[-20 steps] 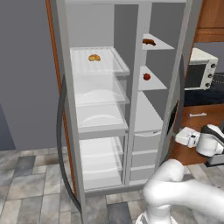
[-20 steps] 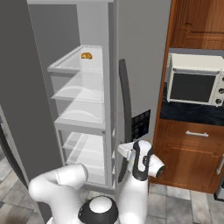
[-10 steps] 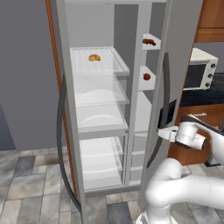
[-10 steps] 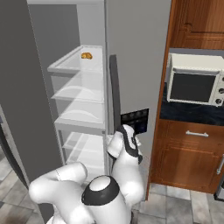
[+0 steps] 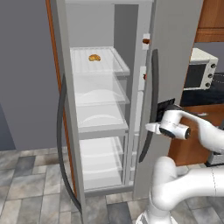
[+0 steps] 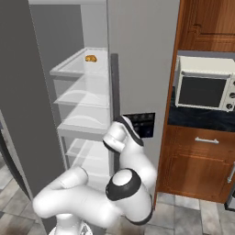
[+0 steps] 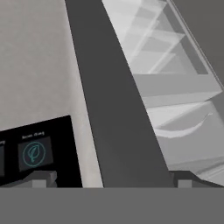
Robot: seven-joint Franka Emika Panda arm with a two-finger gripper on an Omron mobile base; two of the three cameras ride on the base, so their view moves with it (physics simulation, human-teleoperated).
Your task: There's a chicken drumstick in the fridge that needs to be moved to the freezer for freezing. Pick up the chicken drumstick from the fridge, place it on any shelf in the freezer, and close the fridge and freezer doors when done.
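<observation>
One freezer door (image 5: pixel 173 65) nearly closed | end effector (image 7: pixel 113 177) wide, straddling handle (image 7: pixel 113 100) | microwave (image 6: pixel 204 85) beside

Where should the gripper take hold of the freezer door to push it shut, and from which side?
Grip the vertical dark bar handle of the freezer door, from the door's front. The bar stands off the flat panel, and the open gripper already straddles it.

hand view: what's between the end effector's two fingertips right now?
The dark-grey vertical bar handle of the grey door with the black dispenser panel runs up between the fingertips of the open end effector; whether they touch it is unclear.
</observation>
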